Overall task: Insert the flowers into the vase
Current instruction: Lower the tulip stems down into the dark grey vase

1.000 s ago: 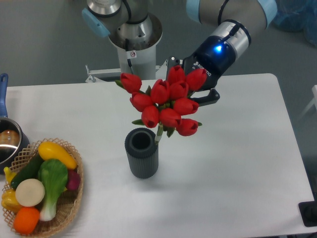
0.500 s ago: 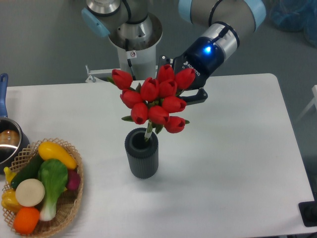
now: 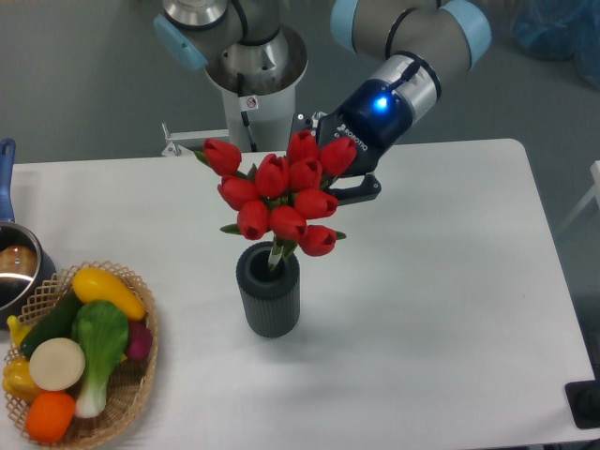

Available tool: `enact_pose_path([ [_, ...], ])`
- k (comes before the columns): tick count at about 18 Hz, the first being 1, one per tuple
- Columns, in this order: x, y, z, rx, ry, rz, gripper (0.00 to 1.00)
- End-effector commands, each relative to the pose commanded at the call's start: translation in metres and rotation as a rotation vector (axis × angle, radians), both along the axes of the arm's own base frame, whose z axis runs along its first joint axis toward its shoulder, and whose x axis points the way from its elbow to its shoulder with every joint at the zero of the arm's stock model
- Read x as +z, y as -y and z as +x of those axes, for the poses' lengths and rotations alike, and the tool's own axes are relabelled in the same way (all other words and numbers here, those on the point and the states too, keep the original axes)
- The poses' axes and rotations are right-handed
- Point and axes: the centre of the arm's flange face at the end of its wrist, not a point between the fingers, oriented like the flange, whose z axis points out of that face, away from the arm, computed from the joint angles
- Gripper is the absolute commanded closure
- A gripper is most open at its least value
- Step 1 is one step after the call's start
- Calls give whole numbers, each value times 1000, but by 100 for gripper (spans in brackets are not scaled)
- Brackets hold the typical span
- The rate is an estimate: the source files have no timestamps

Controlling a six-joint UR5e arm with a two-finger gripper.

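The flowers (image 3: 277, 193), a bunch of red tulips with green stems, lean up and to the right above the vase (image 3: 269, 302). Their stem ends dip into the vase's round mouth on its right side. The vase is a dark grey ribbed cylinder standing upright near the table's middle. My gripper (image 3: 337, 161) is behind the buds at the upper right and is shut on the flowers, with most of its fingers hidden by them. One black finger (image 3: 362, 190) shows to the right of the bunch.
A wicker basket (image 3: 131, 392) of toy vegetables sits at the front left. A steel pot (image 3: 13, 270) with a blue handle is cut off by the left edge. The arm's base (image 3: 254, 70) stands behind the table's far edge.
My gripper has carried the flowers left and down. The stem ends went from beside the vase's right rim into its mouth.
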Motion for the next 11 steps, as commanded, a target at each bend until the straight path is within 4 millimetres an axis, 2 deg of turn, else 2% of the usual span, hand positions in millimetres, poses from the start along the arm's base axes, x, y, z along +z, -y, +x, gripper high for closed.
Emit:
enact_pose_path([
  [7,-26,-11,9,-29,11,-9,93],
  [11,-33,-11,10,-30,21,-18,93],
])
